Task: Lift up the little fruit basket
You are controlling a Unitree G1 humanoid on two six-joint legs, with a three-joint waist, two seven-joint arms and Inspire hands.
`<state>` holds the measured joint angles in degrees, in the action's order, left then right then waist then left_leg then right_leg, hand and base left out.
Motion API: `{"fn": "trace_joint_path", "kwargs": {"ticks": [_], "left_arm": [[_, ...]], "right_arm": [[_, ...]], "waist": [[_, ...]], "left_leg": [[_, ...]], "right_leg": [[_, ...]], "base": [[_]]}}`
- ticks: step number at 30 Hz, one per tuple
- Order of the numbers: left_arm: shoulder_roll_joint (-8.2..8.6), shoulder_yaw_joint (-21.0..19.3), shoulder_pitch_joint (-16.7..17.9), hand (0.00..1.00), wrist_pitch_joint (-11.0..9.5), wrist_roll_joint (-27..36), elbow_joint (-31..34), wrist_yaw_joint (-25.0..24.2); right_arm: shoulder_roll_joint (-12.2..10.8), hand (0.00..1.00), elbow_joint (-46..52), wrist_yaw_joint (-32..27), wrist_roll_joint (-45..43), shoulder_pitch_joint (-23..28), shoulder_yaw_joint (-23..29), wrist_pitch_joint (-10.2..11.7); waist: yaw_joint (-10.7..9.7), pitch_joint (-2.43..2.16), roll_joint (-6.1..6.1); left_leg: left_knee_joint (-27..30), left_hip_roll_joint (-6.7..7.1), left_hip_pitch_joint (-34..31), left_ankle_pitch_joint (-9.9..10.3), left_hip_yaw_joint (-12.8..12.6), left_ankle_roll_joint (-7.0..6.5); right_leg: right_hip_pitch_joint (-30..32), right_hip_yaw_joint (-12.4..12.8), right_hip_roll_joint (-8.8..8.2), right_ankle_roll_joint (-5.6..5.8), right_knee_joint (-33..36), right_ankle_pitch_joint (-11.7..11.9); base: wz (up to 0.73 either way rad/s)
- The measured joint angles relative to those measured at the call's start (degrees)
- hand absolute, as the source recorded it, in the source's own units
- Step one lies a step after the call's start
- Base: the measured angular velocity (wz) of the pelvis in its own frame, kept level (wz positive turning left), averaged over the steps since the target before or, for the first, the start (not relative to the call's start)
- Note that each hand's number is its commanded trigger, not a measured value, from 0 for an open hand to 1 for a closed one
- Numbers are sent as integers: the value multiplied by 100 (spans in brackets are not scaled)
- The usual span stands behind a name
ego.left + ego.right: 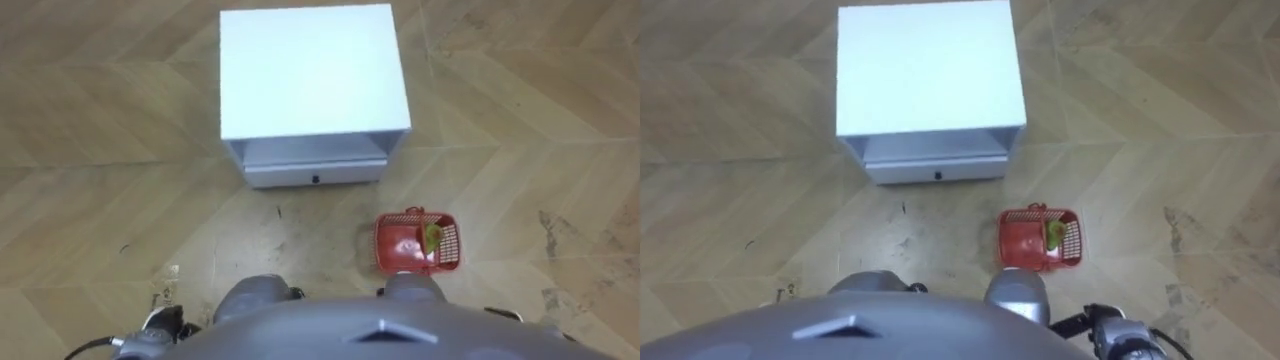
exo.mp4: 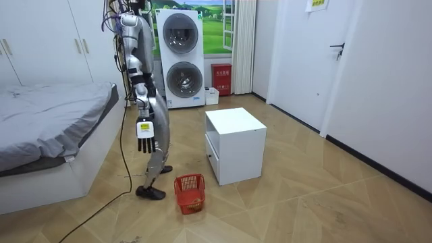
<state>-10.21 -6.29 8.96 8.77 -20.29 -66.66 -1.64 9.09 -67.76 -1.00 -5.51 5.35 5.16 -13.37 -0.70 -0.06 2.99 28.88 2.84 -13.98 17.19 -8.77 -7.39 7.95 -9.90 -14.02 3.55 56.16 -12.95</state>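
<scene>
The red plastic fruit basket (image 1: 400, 248) (image 2: 190, 193) stands on the wooden floor just in front of my right foot, with something green (image 1: 432, 237) lying inside it at its right side. In the room view I stand upright, facing the white cabinet. My right hand (image 2: 145, 136) hangs at my side with straight fingers, well above the basket and holding nothing. At the lower right edge of the right eye view, part of that right hand (image 1: 1122, 335) appears. My left hand (image 1: 158, 326) peeks in at the lower left edge of the left eye view, too little of it to read.
A white cabinet (image 1: 313, 70) (image 2: 233, 132) with one low drawer (image 1: 315, 176) stands straight ahead, left of the basket. A bed (image 2: 50, 111) lies behind me, and stacked washing machines (image 2: 181, 57) stand by the far wall. Open floor spreads to the right.
</scene>
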Motion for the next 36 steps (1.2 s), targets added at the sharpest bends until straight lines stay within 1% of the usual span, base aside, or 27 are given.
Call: {"fn": "trace_joint_path", "kwargs": {"ticks": [1, 2, 3, 4, 5, 6, 7, 8, 9, 10, 11, 12, 13, 14, 15, 16, 17, 18, 19, 20, 22, 24, 26, 28, 30, 33, 36], "left_arm": [[-6, -29, 8, 0, -4, 18, 17, 16], [-13, -26, -4, 0, 1, 72, 5, 75], [-17, -26, -54, 0, 2, 123, 3, 130], [-29, -26, -90, 0, -6, 224, 7, 185], [-38, -23, -139, 0, -24, 269, 11, 231], [-75, -7, -262, 0, -67, 329, 5, 310], [-95, 35, -342, 0, -86, 402, 4, 364], [-113, 92, -532, 0, -134, 488, -18, 470], [-112, 109, -692, 0, -191, 520, -50, 526], [-120, 154, -759, 0, -214, 580, -84, 558], [-149, 284, -898, 0, -269, 765, -249, 631], [-169, 416, -1106, 0, -294, 969, -433, 666], [-173, 461, -1165, 0, -295, 1027, -497, 681], [-177, 527, -1200, 0, -302, 1149, -592, 754], [-193, 665, -1218, 0, -332, 1221, -649, 816], [-198, 799, -1208, 0, -389, 1288, -667, 875], [-205, 849, -1204, 0, -412, 1306, -666, 898], [-232, 892, -1197, 0, -467, 1384, -693, 953], [-262, 972, -1196, 0, -558, 1466, -739, 1025], [-279, 1004, -1199, 0, -597, 1481, -743, 1046], [-346, 1123, -1201, 0, -702, 1535, -784, 1171], [-400, 1179, -1173, 0, -786, 1633, -847, 1258], [-418, 1228, -1134, 0, -811, 1634, -897, 1324], [-422, 1342, -1109, 0, -889, 1640, -1013, 1354], [-432, 1405, -1057, 0, -981, 1712, -1048, 1361], [-431, 1455, -932, 0, -1150, 1756, -1063, 1367], [-454, 1549, -869, 0, -1192, 1752, -1113, 1366]], "right_arm": [[17, 0, 50, -61, 107, -89, 11, 44], [44, 0, 173, -193, 278, -305, 22, 192], [48, 0, 211, -318, 382, -540, 17, 345], [44, 0, 339, -385, 570, -757, 17, 435], [44, 0, 379, -407, 652, -883, 20, 484], [43, 0, 401, -470, 807, -1148, 16, 565], [45, 0, 412, -520, 900, -1287, 15, 618], [58, 0, 425, -641, 983, -1506, 28, 717], [54, 0, 540, -754, 998, -1635, 57, 745], [47, 0, 613, -815, 1048, -1663, 53, 756], [38, 0, 660, -915, 1112, -1760, 53, 773], [61, 0, 699, -1019, 1162, -1848, 59, 777], [78, 0, 741, -1073, 1189, -1879, 62, 782], [107, 0, 814, -1173, 1260, -1924, 81, 846], [138, 0, 884, -1267, 1317, -1948, 82, 884], [189, 0, 945, -1318, 1425, -1941, 69, 959], [204, 0, 946, -1327, 1459, -1938, 71, 1009], [207, 0, 932, -1326, 1513, -1919, 72, 1086], [206, 0, 927, -1310, 1569, -1919, 69, 1095], [205, 0, 922, -1300, 1595, -1917, 68, 1097], [198, 0, 919, -1237, 1638, -1924, 60, 1097], [199, 0, 923, -1193, 1647, -1942, 53, 1099], [205, 0, 923, -1193, 1647, -1941, 52, 1100], [205, 0, 923, -1190, 1650, -1940, 34, 1100], [205, 0, 932, -1188, 1656, -1942, -14, 1104], [211, 0, 932, -1189, 1644, -1945, -11, 1107], [237, 0, 1002, -1187, 1613, -1947, -21, 1107]], "waist": [[32, -12, 19], [57, -28, 53], [42, -19, 55], [27, -18, 70], [2, -18, 76], [-51, -14, 114], [-68, -4, 138], [-86, 15, 152], [-35, 18, 144], [-5, 19, 144], [39, 57, 205], [59, 102, 258], [79, 110, 262], [97, 137, 272], [94, 147, 275], [85, 154, 273], [79, 165, 266], [72, 175, 293], [48, 189, 329], [24, 188, 353], [-24, 214, 427], [-38, 216, 485], [-98, 221, 533], [-163, 213, 576], [-237, 207, 626], [-332, 198, 671], [-358, 198, 671]], "left_leg": [[100, 0, -156, 6, -20, -11], [305, -12, -452, 4, -30, -24], [506, -28, -771, -8, -32, -39], [726, -43, -1142, -25, -35, -46], [875, -48, -1337, -24, -29, -46], [1211, -42, -1774, -22, -16, -47], [1419, -44, -2016, -20, -8, -50], [1838, -58, -2475, -17, 42, -49], [2148, -107, -2825, -11, 94, -33], [2270, -121, -2978, -5, 133, -8], [2478, -103, -3187, 20, 149, 25], [2755, -85, -3424, 117, 149, 39], [2950, -89, -3571, 206, 152, 41], [3393, -93, -3872, 349, 145, -10], [3878, -81, -4138, 530, 119, -66], [4354, 6, -4372, 738, 92, -132], [4589, 43, -4463, 839, 67, -176], [5028, 128, -4640, 1022, -26, -271], [5427, 253, -4814, 1183, -110, -334], [5611, 309, -4903, 1253, -155, -359], [6220, 483, -5210, 1460, -355, -455], [6564, 503, -5441, 1550, -461, -500], [6802, 518, -5595, 1600, -533, -545], [7041, 519, -5704, 1663, -546, -521], [7123, 521, -5745, 1663, -547, -508], [7146, 502, -5769, 1632, -534, -429], [7148, 475, -5846, 1590, -519, -301]], "right_leg": [[-25, 30, 21, -56, 182, 71], [-132, 28, 30, -100, 248, 246], [-312, 29, 9, -75, 100, 406], [-482, 48, -8, -2, -179, 476], [-559, 54, -4, 10, -366, 483], [-680, 68, 1, 27, -750, 473], [-701, 89, 10, 99, -894, 284], [-603, 104, 72, 246, -936, -407], [-430, 109, 155, 192, -807, -833], [-309, 127, 188, 195, -672, -992], [-89, 183, 168, 189, -293, -1246], [180, 197, 82, 195, 288, -1444], [345, 214, 55, 170, 603, -1512], [656, 258, -10, 175, 1266, -1623], [927, 403, -42, 171, 1964, -1692], [1122, 516, -121, 199, 2619, -1741], [1172, 540, -155, 211, 2911, -1775], [1266, 617, -270, 225, 3505, -1834], [1353, 719, -393, 230, 4046, -1858], [1410, 783, -444, 229, 4302, -1861], [1549, 1001, -598, 236, 5142, -1872], [1691, 1140, -627, 239, 5602, -1876], [1722, 1160, -710, 238, 5901, -1926], [1704, 1170, -712, 258, 6167, -2009], [1694, 1167, -702, 254, 6303, -2012], [1722, 1170, -688, 250, 6422, -2021], [1860, 1203, -701, 236, 6556, -2043]], "base": [[-17], [-16], [-7], [5], [18], [20], [27], [25], [21], [12], [8], [8], [11], [15], [29], [33], [45], [50], [49], [46], [39], [19], [16], [9], [9], [4], [-5]]}}
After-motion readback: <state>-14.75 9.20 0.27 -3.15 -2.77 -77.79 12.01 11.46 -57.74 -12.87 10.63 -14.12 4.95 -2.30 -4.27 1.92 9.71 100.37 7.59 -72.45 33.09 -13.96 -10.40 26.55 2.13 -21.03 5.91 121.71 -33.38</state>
